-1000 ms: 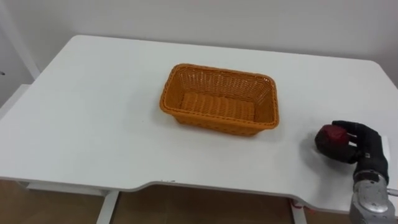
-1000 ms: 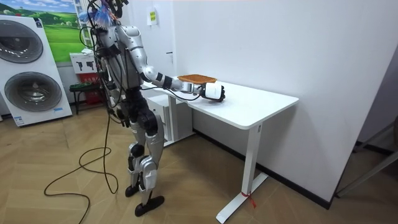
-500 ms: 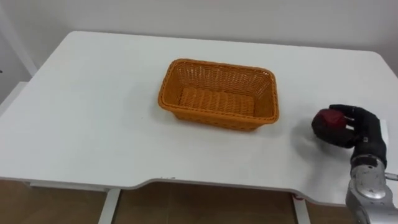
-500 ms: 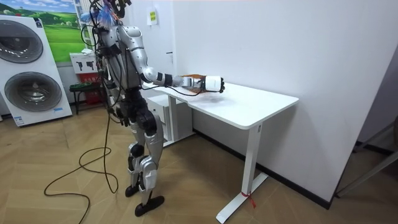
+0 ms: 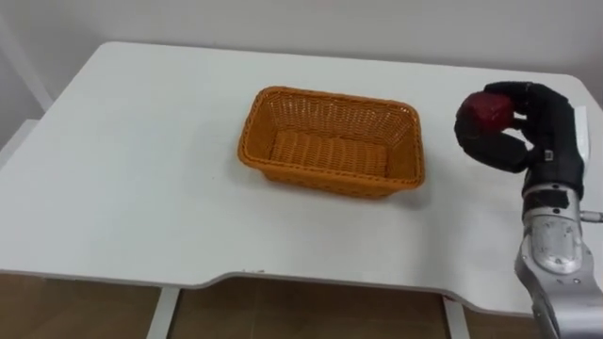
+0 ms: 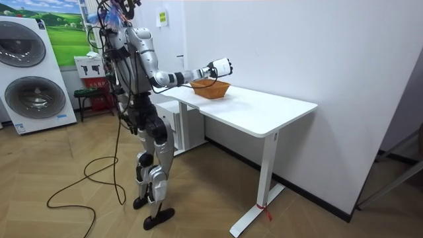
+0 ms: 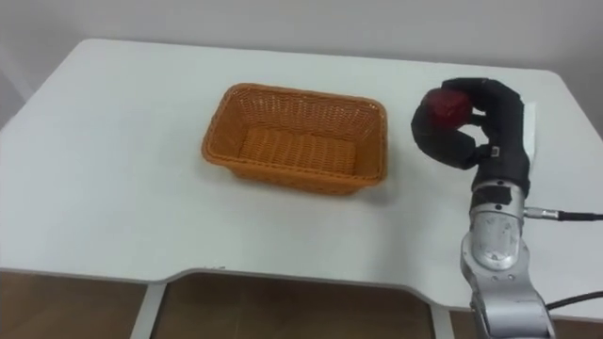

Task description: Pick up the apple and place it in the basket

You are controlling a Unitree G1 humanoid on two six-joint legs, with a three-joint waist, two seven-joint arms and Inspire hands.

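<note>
Right hand (image 5: 529, 121) is up in the air over the right side of the table (image 5: 141, 179), fingers (image 5: 490, 151) curled tight round a red apple (image 5: 489, 110). So the apple's in the hand, off the tabletop and outside the basket. Palm side faces left, twd the basket, w/ the apple tucked at the top of the grip.

Orange wicker basket (image 5: 325, 179) sits about mid-table, a bit to the far side, long side facing the robot. You can see its woven bottom. Hand is just right of it, not touching.

In the room view the robot stands upright at the table end on the room view's left, right arm stretched out, hand higher than the basket. Washing machine (image 6: 30, 73) behind it, wood floor (image 6: 79, 211).
</note>
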